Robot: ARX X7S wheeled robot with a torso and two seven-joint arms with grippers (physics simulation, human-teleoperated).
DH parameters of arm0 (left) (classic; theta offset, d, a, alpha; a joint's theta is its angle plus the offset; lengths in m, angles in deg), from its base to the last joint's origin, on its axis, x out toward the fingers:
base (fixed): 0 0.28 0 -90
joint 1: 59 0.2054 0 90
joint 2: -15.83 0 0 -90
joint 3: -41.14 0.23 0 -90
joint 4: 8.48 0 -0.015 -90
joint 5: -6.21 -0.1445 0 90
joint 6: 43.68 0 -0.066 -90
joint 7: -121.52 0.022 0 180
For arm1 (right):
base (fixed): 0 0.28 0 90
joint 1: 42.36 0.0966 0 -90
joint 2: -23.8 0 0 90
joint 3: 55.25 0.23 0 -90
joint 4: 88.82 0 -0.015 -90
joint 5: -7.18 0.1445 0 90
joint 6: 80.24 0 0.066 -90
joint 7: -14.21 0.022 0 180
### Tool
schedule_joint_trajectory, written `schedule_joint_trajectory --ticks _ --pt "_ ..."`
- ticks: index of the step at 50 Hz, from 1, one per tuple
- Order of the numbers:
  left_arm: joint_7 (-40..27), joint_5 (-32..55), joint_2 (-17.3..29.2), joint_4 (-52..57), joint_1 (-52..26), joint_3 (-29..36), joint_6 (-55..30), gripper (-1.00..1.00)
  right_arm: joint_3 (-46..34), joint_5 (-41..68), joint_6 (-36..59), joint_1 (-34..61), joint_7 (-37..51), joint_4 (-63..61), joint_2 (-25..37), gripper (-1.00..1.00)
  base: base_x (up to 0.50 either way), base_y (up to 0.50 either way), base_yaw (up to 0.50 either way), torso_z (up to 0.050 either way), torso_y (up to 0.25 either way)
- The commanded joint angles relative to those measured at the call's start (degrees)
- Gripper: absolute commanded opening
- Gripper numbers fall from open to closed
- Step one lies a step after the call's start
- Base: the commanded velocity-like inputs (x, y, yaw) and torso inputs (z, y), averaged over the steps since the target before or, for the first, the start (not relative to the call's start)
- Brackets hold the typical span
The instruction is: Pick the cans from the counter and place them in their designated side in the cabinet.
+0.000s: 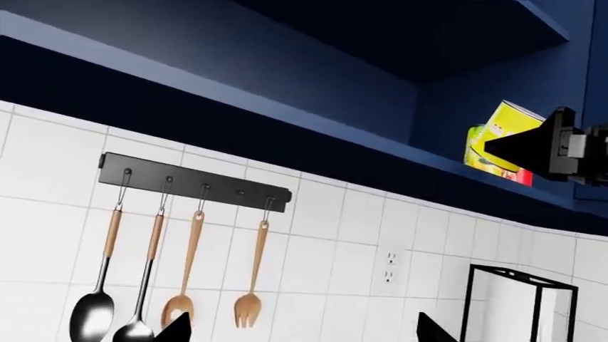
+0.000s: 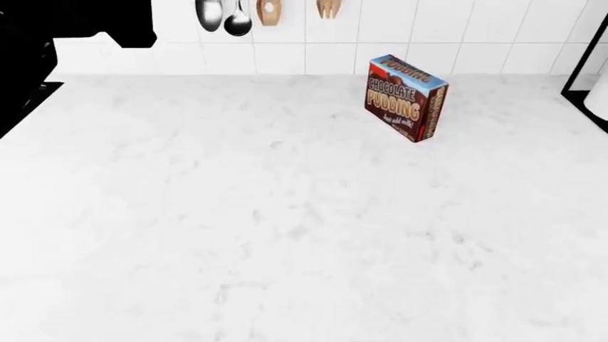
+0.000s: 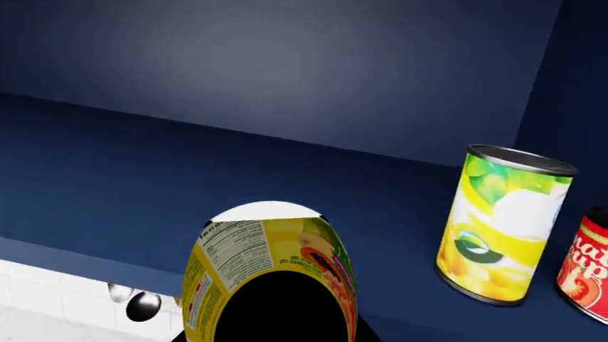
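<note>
Right tool (image 3: 275, 313): raised inside the dark blue cabinet (image 3: 285, 92), pinching the shorter can (image 3: 270, 267). This can shows a yellow label with a nutrition panel and fruit print; it is held above the front part of the cabinet shelf (image 3: 114, 185), and whether it touches the shelf cannot be told. In the left wrist view the same can (image 1: 503, 142) appears tilted at the cabinet's edge, with the right tool (image 1: 546, 146) closed on it.

Taller can (image 3: 502, 224): stands upright on the shelf, well to one side of the held can, close to the cabinet's side wall. Yellow label with green and white print, grey lid.

Red can (image 3: 587, 267): just beside the taller can, cut off by the picture's edge.

Left tool (image 1: 304, 331): only two dark fingertips show at the edge of its own view, set well apart, nothing between them.

Bench (image 2: 285, 235): white marble-look top; no cans show on it in the head view.

Pudding box (image 2: 406, 97): brown, upright near the back of the bench, by the white tiled wall (image 2: 475, 35).

Utensil rail (image 1: 195, 182): black, fixed to the tiles below the cabinet, carrying two dark ladles (image 1: 93, 313), a wooden spoon (image 1: 179, 306) and a wooden fork (image 1: 249, 306).
</note>
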Motion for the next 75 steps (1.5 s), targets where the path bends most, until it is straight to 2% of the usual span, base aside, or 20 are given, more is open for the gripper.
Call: schedule_joint_trajectory --ticks 1,38,39,75 --pt "0.2 -0.2 0.1 0.0 0.1 0.0 0.1 1.0 -0.2 0.1 -0.2 0.2 -0.3 -0.1 0.0 -1.0 0.23 0.0 0.0 0.0 0.0" --pt "0.2 -0.2 0.7 0.2 0.8 -0.3 0.8 1.0 -0.2 0.1 -0.2 0.2 -0.3 -0.1 0.0 -1.0 0.27 0.0 0.0 0.0 -0.003" --pt "0.2 -0.2 0.7 0.2 0.9 -0.4 0.8 1.0 -0.2 0.1 -0.2 0.2 -0.3 -0.1 0.0 1.0 0.05 0.0 0.0 0.0 0.0" --pt "0.5 -0.2 1.1 0.0 0.8 -0.4 1.2 1.0 -0.2 0.1 -0.2 0.2 -0.3 -0.1 0.0 1.0 -0.04 0.0 0.0 -0.002 -0.008"
